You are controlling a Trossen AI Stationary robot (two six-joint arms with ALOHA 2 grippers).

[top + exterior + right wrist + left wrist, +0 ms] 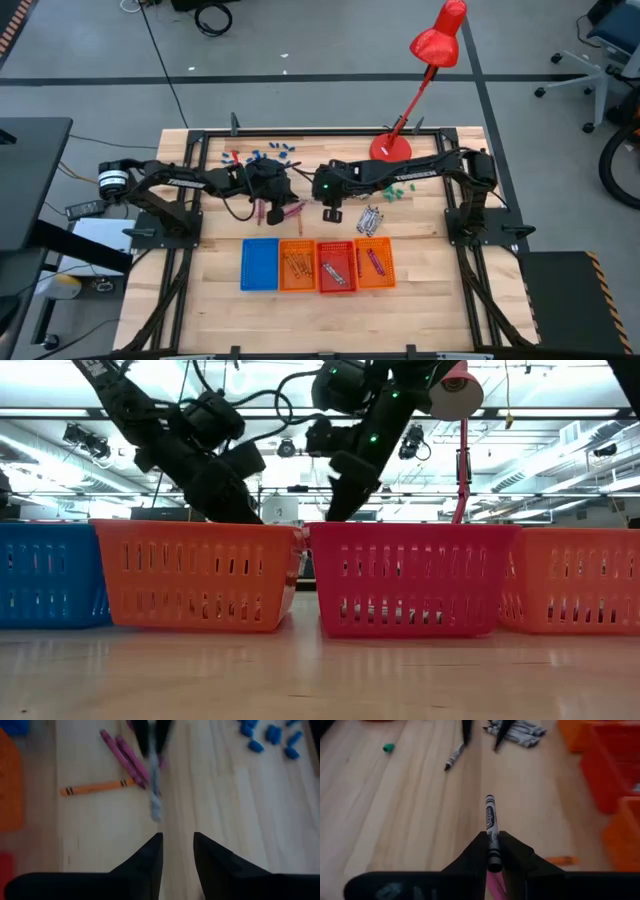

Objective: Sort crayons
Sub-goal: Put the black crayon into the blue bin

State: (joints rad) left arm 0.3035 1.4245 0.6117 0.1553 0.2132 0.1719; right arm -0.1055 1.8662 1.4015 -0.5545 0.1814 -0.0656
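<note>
My left gripper (pixel 492 840) is shut on a silvery grey crayon (pixel 491 820) above the table's middle, left of my right gripper (pixel 331 212). My right gripper (pixel 177 845) stands open with nothing between its fingers, facing the held crayon (pixel 155 790). Magenta crayons (pixel 125 757) and an orange crayon (pixel 95 787) lie flat on the wood below the left gripper. One grey crayon (pixel 454 757) lies alone, and a pile of grey crayons (pixel 370 218) lies to the right of my right gripper. My left gripper pinches the grey crayon's near end (pixel 493 854) between its two fingers. The fingers slant down from the table's left and lie along the crayon. The crayon sticks out past the fingertips toward my right gripper, lifted clear of the table.
A row of small trays stands near the front: blue (pixel 258 265), orange (pixel 297 265), red (pixel 337 265) and orange (pixel 372 262). Blue bits (pixel 275 152) lie at the far left, green bits (pixel 400 190) by the right arm. A red lamp's base (pixel 390 148) stands at the far edge.
</note>
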